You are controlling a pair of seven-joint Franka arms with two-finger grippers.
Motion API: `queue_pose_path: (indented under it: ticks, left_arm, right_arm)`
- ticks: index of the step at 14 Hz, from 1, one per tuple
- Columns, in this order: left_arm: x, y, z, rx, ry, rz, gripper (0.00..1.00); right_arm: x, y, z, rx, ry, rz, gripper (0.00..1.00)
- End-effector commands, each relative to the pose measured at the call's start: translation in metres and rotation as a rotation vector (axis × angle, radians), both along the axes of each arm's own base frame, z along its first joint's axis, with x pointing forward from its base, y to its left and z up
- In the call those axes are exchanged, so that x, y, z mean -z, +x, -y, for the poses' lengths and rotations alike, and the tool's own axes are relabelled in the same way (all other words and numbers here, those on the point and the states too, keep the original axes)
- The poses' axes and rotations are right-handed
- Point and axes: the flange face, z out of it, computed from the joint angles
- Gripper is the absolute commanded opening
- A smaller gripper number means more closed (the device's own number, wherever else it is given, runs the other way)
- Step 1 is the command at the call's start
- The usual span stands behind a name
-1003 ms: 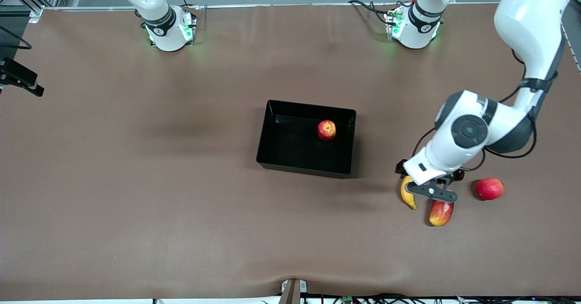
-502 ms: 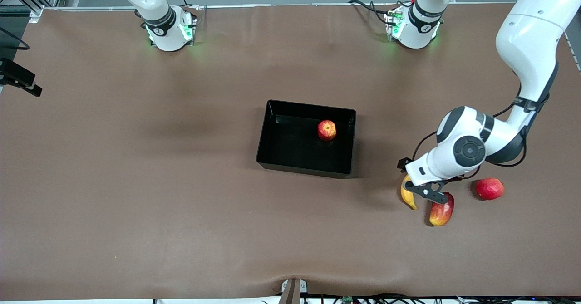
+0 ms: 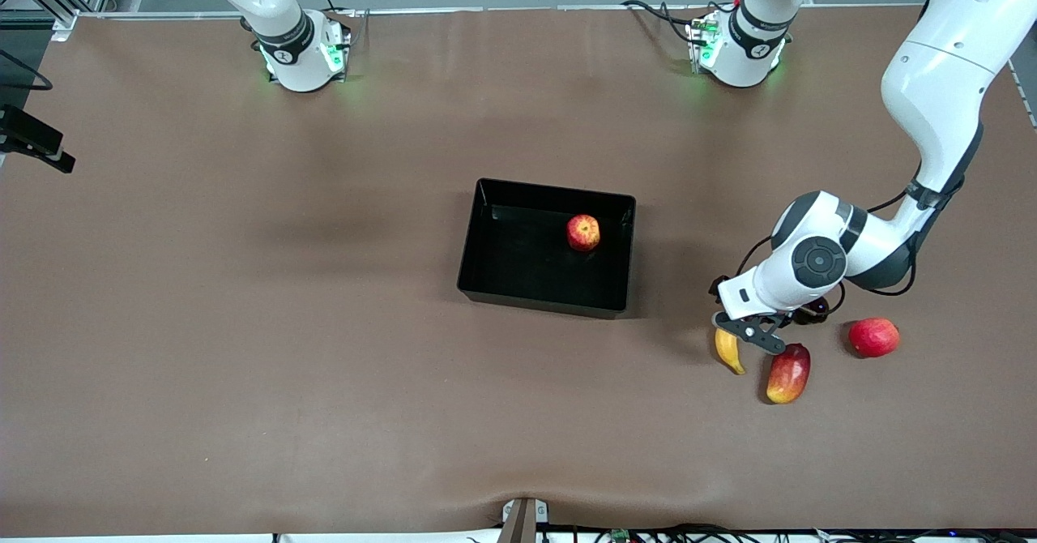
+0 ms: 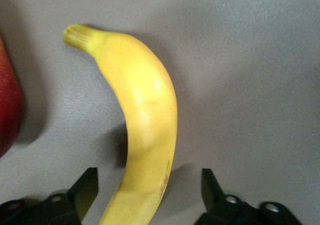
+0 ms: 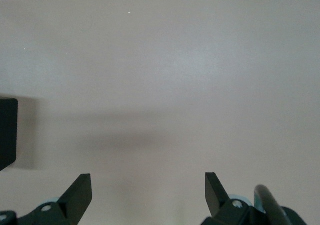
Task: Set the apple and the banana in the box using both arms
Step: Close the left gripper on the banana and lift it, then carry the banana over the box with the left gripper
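The yellow banana lies on the table toward the left arm's end. My left gripper is low over its end farthest from the front camera. In the left wrist view the banana runs between the fingers of the left gripper, which stands open with a gap on each side. The red apple sits inside the black box, near the wall toward the left arm's end. My right gripper hangs open over bare table with nothing between its fingers; the front view shows its fingers at the left edge.
A red-yellow mango lies right beside the banana, and its edge shows in the left wrist view as the mango. A round pinkish-red fruit lies farther toward the left arm's end. A corner of the box shows in the right wrist view.
My left gripper has come down and shifted off the mango toward the banana, and its fingers have narrowed a little. The right arm has not moved.
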Motion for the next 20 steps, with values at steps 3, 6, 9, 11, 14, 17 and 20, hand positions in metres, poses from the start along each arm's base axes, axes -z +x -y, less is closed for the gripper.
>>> queue_pose_path:
  ticks: [3, 6, 9, 11, 14, 17, 20]
  left_arm:
    - [-0.005, 0.003, 0.0, 0.041, 0.002, 0.027, 0.26]
    - [-0.025, 0.008, 0.007, 0.101, 0.004, 0.058, 0.05]
    - [-0.076, 0.005, 0.043, 0.141, -0.004, 0.103, 0.03]
    - [-0.106, 0.002, 0.077, 0.168, -0.025, 0.124, 0.0]
    - [-0.144, -0.003, 0.12, 0.089, -0.102, 0.092, 0.0]
    - [-0.156, -0.029, 0.184, -0.024, -0.128, 0.094, 0.0]
    - [-0.165, -0.058, 0.254, -0.119, -0.152, 0.103, 0.0]
  right_arm:
    - [0.0, -0.002, 0.01, 0.028, 0.012, -0.007, 1.0]
    - [0.0, -0.002, 0.009, 0.027, 0.012, -0.007, 1.0]
    - [0.0, -0.002, 0.009, 0.027, 0.012, -0.007, 1.0]
    - [0.0, -0.002, 0.009, 0.027, 0.012, -0.007, 1.0]
    - [0.0, -0.002, 0.011, 0.03, 0.012, -0.007, 1.0]
    - [0.0, -0.002, 0.011, 0.03, 0.012, -0.007, 1.0]
    - [0.0, -0.002, 0.012, 0.031, 0.012, -0.009, 1.0]
